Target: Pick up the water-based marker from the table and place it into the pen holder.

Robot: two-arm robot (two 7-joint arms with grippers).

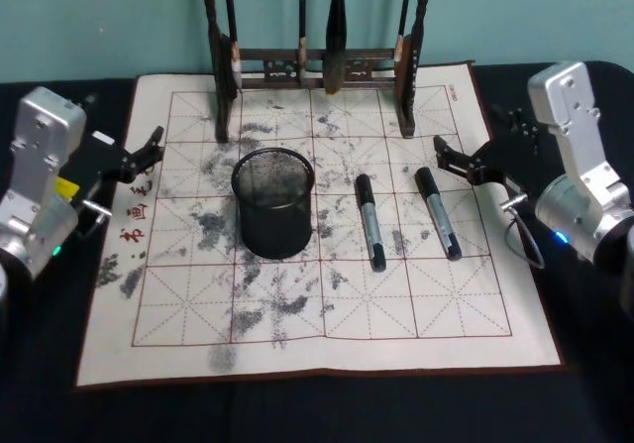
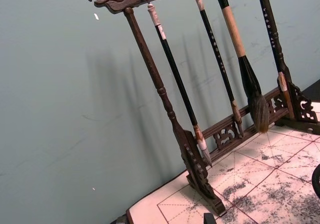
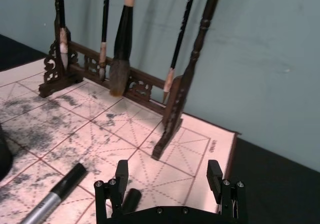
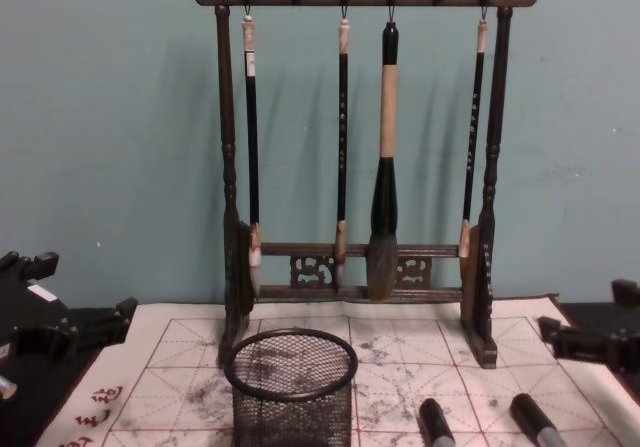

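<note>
Two black-capped, grey-bodied water-based markers lie on the cream mat of the table (image 1: 109, 354): one (image 1: 369, 220) right of centre, the other (image 1: 437, 212) farther right. The black mesh pen holder (image 1: 272, 202) stands upright to their left, also seen as pen holder (image 4: 292, 387). My right gripper (image 1: 458, 161) hovers open just beyond the right marker's cap; the right wrist view shows the gripper (image 3: 168, 176) with that cap (image 3: 131, 200) low between its fingers and the other marker (image 3: 52, 196) off to one side. My left gripper (image 1: 149, 151) is open at the mat's left edge.
A tall dark wooden brush rack (image 1: 317, 66) with several hanging brushes stands along the mat's far edge, in front of a teal wall. The same rack (image 4: 360, 167) rises behind the pen holder in the chest view. Dark tabletop surrounds the mat.
</note>
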